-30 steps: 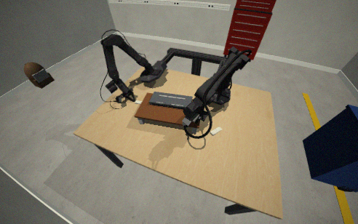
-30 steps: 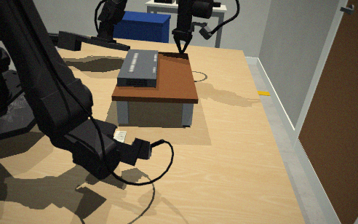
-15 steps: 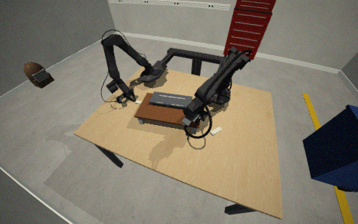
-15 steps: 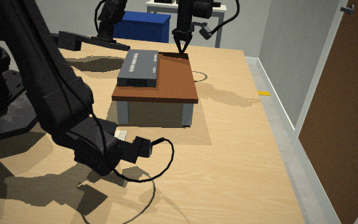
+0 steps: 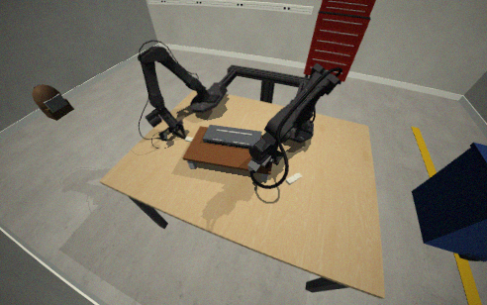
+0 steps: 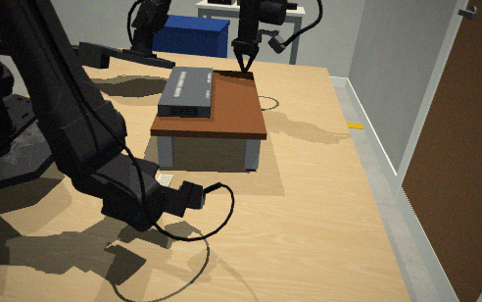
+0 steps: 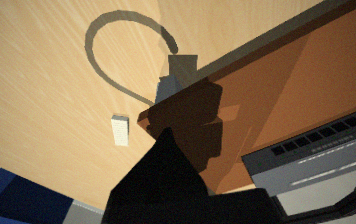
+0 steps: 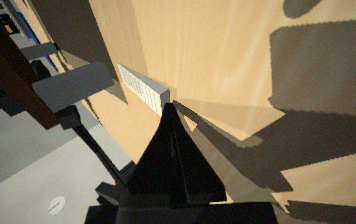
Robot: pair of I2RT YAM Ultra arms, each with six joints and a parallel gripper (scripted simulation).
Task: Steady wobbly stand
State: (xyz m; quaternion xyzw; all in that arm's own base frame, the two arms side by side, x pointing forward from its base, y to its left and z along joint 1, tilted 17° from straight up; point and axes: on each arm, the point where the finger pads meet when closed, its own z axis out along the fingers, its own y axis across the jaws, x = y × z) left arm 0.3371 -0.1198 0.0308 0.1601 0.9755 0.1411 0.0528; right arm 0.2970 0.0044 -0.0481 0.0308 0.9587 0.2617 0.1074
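Nudging the near wedge (image 5: 188,139) (image 6: 166,179) (image 8: 142,90) is the main risk: right claw (image 5: 184,137) (image 6: 132,206) (image 8: 171,105) is fully shut, holding nothing, tip right by the wedge's thick end. Off-line push would likely spin it or skid it past the foot; too deep could lift the stand (image 5: 218,156) (image 6: 237,113) (image 7: 290,75) (image 8: 20,85) and slide the switch (image 5: 233,137) (image 6: 188,93) (image 7: 300,172).

Left claw (image 5: 269,165) (image 6: 245,70) (image 7: 168,131) also fully shut, empty, tip down at the stand's corner. Can't tell if it's touching; leaning on it would probably tip the board or mask the wobble.

Stand's on the worktop (image 5: 327,213) (image 6: 318,211) (image 7: 60,65) (image 8: 215,40), switch on top, toward the side by the arm bases. Can't judge level or which foot is short. Near wedge lies beside the stand, apart from the legs; other wedge (image 5: 294,178) (image 7: 120,131) sits off the opposite end. Decent room along the front; tight between right arm and stand end.
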